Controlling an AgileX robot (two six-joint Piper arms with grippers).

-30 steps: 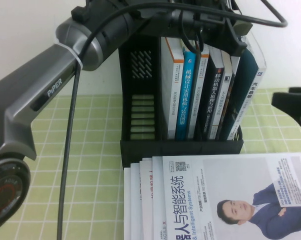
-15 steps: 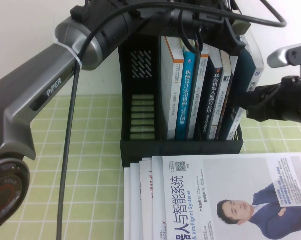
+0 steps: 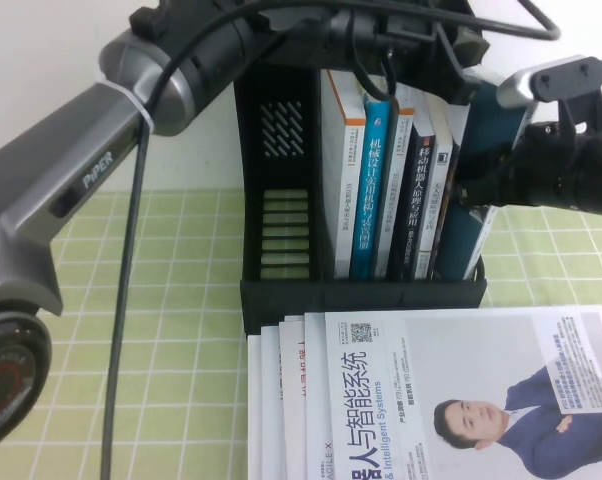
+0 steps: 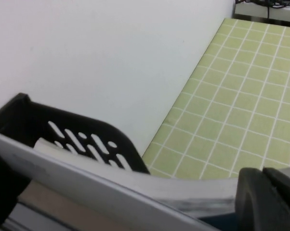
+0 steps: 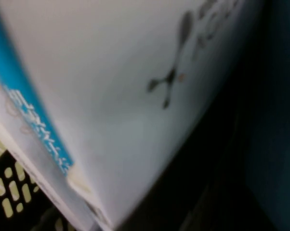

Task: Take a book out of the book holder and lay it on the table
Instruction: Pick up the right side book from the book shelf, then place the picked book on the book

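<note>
The black book holder (image 3: 281,215) stands upright on the green checked table (image 3: 161,300), with several books in its right compartments. The book (image 3: 485,232) is the rightmost one, leaning right; its dark teal cover shows above and below my right gripper. Its dark teal cover shows at the right of the right wrist view (image 5: 135,86). My left gripper (image 3: 451,60) reaches over the tops of the books; the left wrist view shows a pale book edge (image 4: 135,185) right under it. My right gripper (image 3: 471,190) closes on the book.
A blue-spined book (image 3: 373,190) stands mid-holder. Several magazines lie fanned before the holder, the top one (image 3: 461,400) showing a man in a blue suit. The holder's left compartment is empty. A white wall stands behind.
My right gripper has come in from the right edge and now sits against the rightmost books. My left arm has shifted slightly up and left. The rightmost books lean a little more.
</note>
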